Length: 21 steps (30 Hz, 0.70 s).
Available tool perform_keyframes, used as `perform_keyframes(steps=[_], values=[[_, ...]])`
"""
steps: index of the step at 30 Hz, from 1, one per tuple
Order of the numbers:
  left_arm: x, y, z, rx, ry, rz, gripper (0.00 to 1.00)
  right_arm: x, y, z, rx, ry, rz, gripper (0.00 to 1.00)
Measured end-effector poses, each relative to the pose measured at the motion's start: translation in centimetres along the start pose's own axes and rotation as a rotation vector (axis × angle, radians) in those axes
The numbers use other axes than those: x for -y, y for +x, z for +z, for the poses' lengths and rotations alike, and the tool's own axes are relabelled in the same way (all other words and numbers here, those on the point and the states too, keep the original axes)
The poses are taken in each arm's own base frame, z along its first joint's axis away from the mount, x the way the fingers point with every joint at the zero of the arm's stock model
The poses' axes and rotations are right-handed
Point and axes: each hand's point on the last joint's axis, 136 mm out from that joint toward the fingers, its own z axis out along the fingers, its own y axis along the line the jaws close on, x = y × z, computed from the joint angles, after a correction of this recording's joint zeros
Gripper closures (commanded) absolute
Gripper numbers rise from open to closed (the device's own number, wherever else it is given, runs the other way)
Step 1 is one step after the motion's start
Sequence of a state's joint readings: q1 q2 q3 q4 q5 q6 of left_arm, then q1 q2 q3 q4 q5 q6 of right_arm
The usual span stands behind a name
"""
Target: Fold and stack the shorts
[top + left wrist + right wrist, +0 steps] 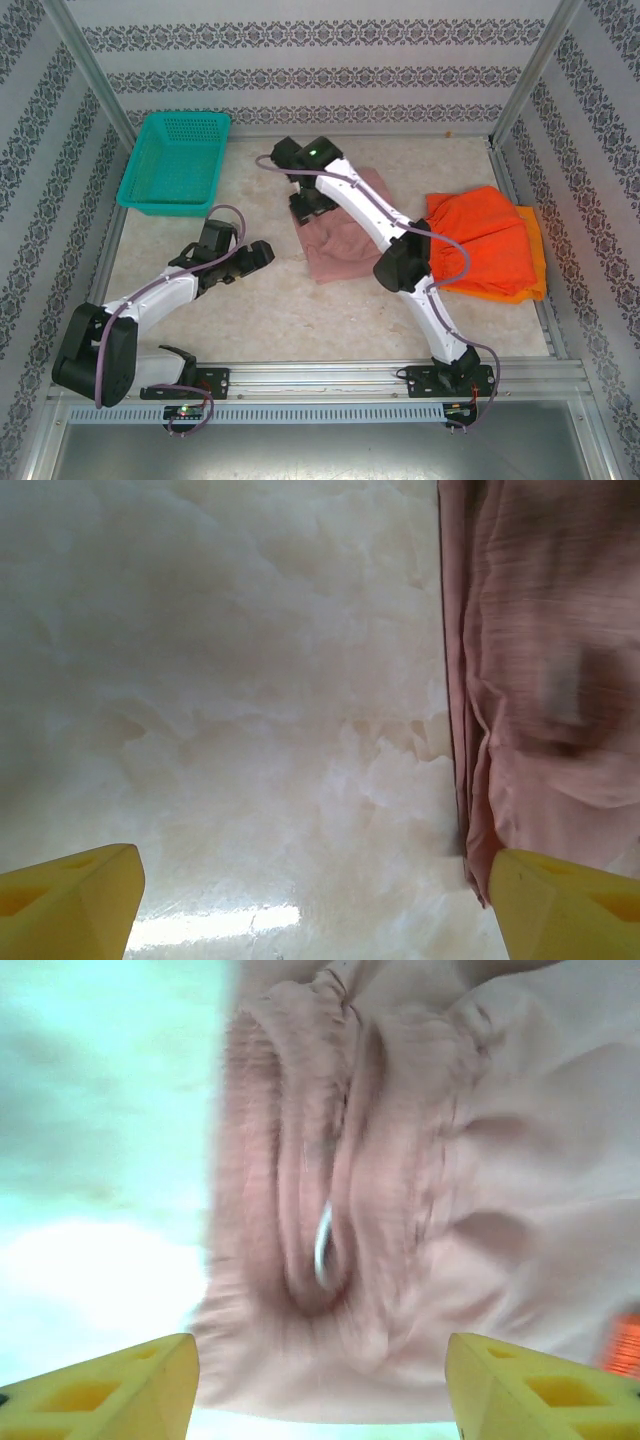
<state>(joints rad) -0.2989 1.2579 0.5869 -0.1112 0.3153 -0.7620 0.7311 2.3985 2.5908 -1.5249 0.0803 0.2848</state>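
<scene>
Left claw (262, 255) hanging jaws apart over bare tabletop (250, 310), just left of pink shorts (345, 250). Pink shorts lying mid-tabletop, long axis running far-to-near. Right claw (308, 205) hanging jaws apart over their gathered far-left end. Red-orange shorts (480, 240) lying on yellow-orange shorts (537, 265), far right.

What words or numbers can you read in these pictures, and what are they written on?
None: there are no words, numbers, brands or signs to read anywhere.
The dusty pink shorts, the red-orange shorts and the teal basket carry no writing.
The patterned walls show only ornaments, not letters.
A small orange patch at the edge of the right wrist view is too blurred to tell.
</scene>
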Motion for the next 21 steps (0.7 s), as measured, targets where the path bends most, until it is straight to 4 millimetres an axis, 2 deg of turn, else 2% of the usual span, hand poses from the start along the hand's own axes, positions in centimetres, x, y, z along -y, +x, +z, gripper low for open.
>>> perform_keyframes(steps=[2,4,6,8,11,13,14,21], values=[[0.3,-0.3,-0.5,0.023,0.018,-0.002,0.08,-2.0,-0.2,-0.5,0.006,-0.140,0.032,0.24],[1.0,-0.8,-1.1,0.053,0.044,-0.001,0.07,-2.2,-0.4,-1.7,0.031,-0.246,0.086,0.20],[1.8,-1.4,-1.7,0.083,0.075,0.000,0.07,-1.0,-0.4,-3.1,0.068,-0.322,0.156,0.19],[2.4,-1.8,-2.2,0.107,0.100,0.000,0.05,1.1,-0.3,-4.7,0.113,-0.393,0.249,0.18],[2.9,-2.2,-2.3,0.123,0.122,-0.008,0.03,3.4,-1.2,-5.2,0.165,-0.467,0.346,0.15],[3.1,-2.4,-2.4,0.131,0.131,-0.013,0.01,3.6,-1.7,-3.9,0.166,-0.519,0.387,0.15],[3.2,-2.6,-2.4,0.136,0.136,-0.015,0.00,3.2,-1.7,-2.5,0.149,-0.545,0.407,0.14],[3.8,-3.0,-2.8,0.156,0.160,-0.028,0.00,-0.8,1.0,8.8,-0.059,-0.620,0.520,0.13]])
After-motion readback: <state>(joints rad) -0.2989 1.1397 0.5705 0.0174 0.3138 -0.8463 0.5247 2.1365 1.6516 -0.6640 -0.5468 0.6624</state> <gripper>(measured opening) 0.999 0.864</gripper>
